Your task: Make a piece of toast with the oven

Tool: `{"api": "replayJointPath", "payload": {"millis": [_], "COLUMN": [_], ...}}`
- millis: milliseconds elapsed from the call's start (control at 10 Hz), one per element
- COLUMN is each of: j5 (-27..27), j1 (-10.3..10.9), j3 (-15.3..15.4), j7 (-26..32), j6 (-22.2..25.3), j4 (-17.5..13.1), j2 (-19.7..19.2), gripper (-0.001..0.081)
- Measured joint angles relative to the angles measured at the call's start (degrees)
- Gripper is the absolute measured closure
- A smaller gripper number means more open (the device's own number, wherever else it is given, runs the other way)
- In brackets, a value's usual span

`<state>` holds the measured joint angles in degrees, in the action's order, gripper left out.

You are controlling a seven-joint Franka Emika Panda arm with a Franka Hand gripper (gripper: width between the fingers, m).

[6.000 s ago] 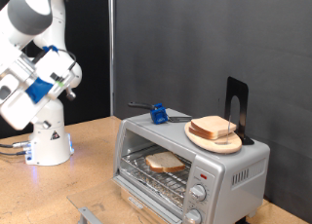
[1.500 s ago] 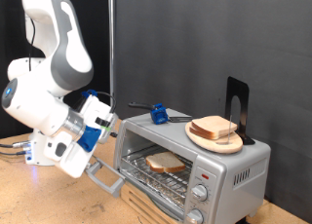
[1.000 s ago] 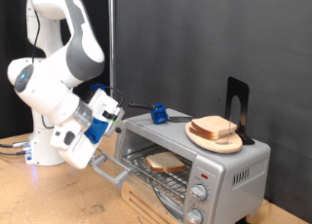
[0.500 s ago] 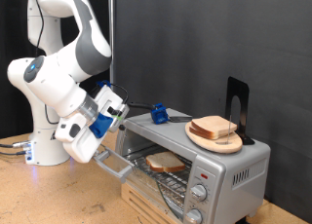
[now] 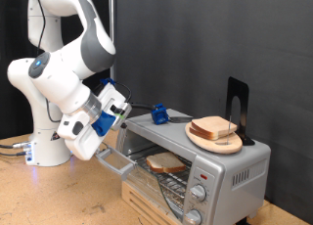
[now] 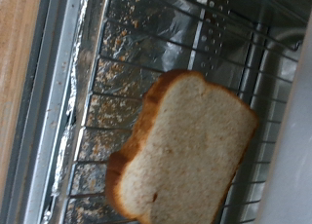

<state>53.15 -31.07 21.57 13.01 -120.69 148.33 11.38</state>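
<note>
We see the white-and-blue two-finger gripper [image 5: 115, 110] at the exterior view's left end of the small boxy silver toaster oven [image 5: 210, 171], just above its part-open glass door [image 5: 115, 164]; we cannot tell whether its fingers are apart or together. In the wrist view a thin square slice of pale bread with a tan crust [image 6: 181, 151] lies on the oven's wire rack [image 6: 136, 78], and no fingers show there. On the oven's roof we see a round wooden plate [image 5: 213, 139] bearing more bread slices [image 5: 215, 127], with a blue-handled tool [image 5: 157, 113] nearby.
</note>
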Motion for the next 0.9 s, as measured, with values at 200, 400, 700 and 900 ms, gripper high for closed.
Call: {"api": "replayJointPath", "payload": {"millis": [200, 400, 700, 900], "j5": [-0.65, 0.53, 4.65, 8.79], "j1": [0.26, 1.46, 3.26, 2.87], "j3": [0.09, 0.84, 2.41, 0.72], "j7": [-0.01, 0.30, 1.17, 5.35], "j6": [8.79, 11.14, 10.74, 9.13], "j4": [1.33, 5.20, 12.24, 14.91], "j2": [2.60, 5.36, 11.41, 15.06], "gripper": [-0.0002, -0.0002, -0.0002, -0.0002]}}
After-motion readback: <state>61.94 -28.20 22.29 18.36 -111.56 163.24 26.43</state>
